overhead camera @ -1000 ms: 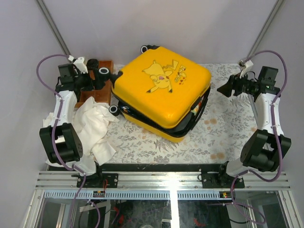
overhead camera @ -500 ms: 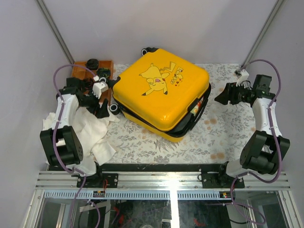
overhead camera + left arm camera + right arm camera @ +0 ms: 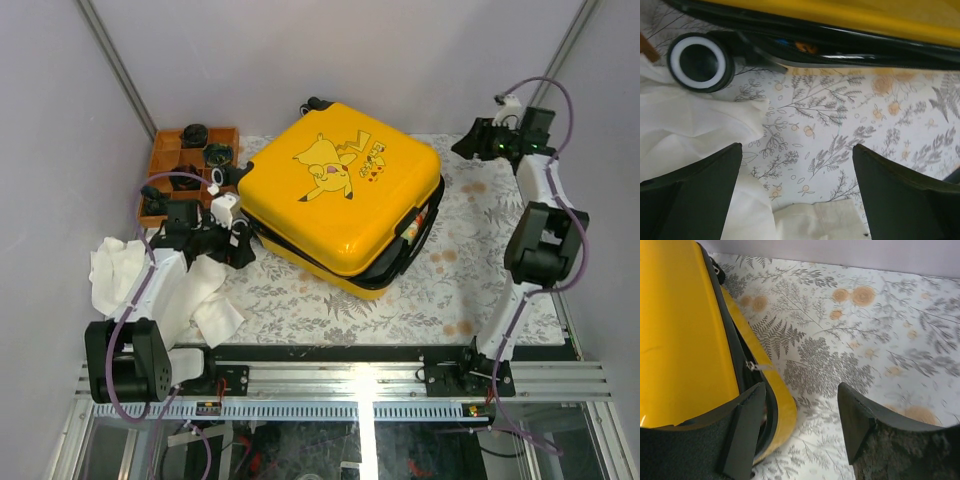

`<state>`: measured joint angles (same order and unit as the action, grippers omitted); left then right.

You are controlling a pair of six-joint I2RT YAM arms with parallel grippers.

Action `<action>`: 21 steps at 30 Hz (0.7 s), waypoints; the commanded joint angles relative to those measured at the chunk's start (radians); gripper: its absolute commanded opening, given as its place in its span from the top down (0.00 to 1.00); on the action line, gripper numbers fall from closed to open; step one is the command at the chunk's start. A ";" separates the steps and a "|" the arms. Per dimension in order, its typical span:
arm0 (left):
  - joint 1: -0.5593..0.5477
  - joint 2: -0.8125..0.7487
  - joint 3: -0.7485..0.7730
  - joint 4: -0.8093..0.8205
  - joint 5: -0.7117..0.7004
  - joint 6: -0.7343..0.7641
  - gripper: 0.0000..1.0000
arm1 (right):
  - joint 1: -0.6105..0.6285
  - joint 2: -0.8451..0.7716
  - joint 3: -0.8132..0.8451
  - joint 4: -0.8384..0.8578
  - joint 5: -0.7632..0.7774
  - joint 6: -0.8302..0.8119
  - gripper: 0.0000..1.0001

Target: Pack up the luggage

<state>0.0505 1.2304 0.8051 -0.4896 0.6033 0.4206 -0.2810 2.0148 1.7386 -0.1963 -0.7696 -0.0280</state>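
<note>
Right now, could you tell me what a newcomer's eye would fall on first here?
The big yellow suitcase with its cartoon print fills the middle of the table. A crumpled white cloth lies to its left, an orange tray of small dark parts behind that. The left gripper hangs open beside a suitcase wheel, the right gripper open at its far right side.

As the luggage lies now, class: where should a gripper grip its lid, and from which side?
Grip the luggage by its lid's right rim, coming from the right: there it gapes above the lower shell, leaving room for a finger.
</note>
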 commanded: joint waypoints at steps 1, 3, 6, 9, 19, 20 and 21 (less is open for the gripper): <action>-0.001 0.001 -0.043 0.220 -0.096 -0.216 0.10 | 0.081 0.087 0.096 0.111 -0.012 0.029 0.34; 0.000 0.020 -0.054 0.269 -0.116 -0.266 0.10 | 0.106 0.150 0.127 0.107 -0.049 0.002 0.34; -0.002 0.090 -0.025 0.314 -0.120 -0.316 0.10 | 0.144 0.211 0.139 0.067 -0.162 -0.082 0.34; -0.003 0.172 0.033 0.358 -0.126 -0.368 0.10 | 0.156 0.193 0.059 0.046 -0.240 -0.153 0.35; -0.163 0.366 0.227 0.436 -0.124 -0.299 0.11 | 0.157 -0.171 -0.386 -0.453 -0.307 -0.857 0.36; -0.187 0.386 0.246 0.442 -0.119 -0.283 0.11 | 0.157 -0.211 -0.435 -0.508 -0.303 -0.930 0.36; -0.209 0.408 0.266 0.450 -0.113 -0.268 0.10 | 0.157 -0.254 -0.479 -0.553 -0.295 -0.995 0.36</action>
<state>-0.0158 1.5669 0.9749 -0.2096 0.3912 0.1207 -0.1783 1.9137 1.4357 -0.2630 -0.9089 -0.6628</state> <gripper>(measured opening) 0.891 0.636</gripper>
